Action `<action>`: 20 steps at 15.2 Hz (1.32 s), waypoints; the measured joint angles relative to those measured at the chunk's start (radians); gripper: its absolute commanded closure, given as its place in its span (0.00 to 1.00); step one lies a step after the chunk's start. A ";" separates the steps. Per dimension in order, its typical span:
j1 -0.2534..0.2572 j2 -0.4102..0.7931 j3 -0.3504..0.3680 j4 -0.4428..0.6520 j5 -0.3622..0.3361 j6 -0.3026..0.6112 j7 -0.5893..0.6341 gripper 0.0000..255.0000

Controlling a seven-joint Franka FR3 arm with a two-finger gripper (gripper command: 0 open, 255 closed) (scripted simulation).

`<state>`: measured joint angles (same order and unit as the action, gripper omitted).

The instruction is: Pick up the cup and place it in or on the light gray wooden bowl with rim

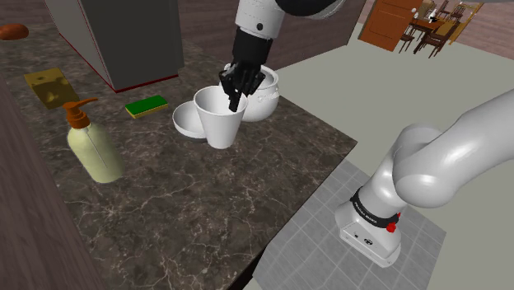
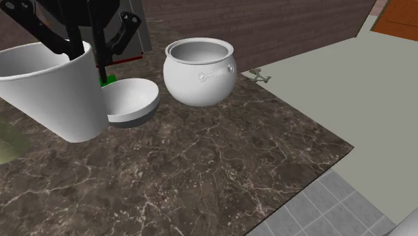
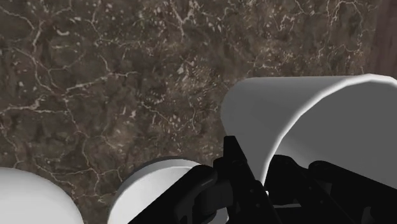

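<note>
Plain white cup [image 1: 220, 123] pinched at the rim by the black gripper [image 1: 233, 100], just beside the bowl [image 1: 185, 122].

From the shoulder view's left, on the dark marbled counter [image 1: 189, 214]: a yellow block [image 1: 51, 86], a pale soap dispenser [image 1: 91, 144] with an orange pump, a green sponge [image 1: 147, 105], then the shallow light grey bowl with the cup close against its right edge. Smooth, unmarked, tapered from a wide mouth to a narrow base; leaning in the second exterior view, rim away from the bowl. Clamped on the cup's wall, one finger inside the mouth and one outside. Cannot tell whether the base rests on the counter or hangs just above it. Right of the cup, a round white pot [image 1: 262, 97]; farther right, the stand [image 1: 366, 235].
</note>
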<state>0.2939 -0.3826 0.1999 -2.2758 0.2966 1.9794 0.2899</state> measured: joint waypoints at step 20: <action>-0.107 0.512 -0.117 0.580 -0.085 -0.112 -0.163 1.00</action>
<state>0.1868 0.1289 0.0831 -1.6953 0.2114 1.8669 0.1264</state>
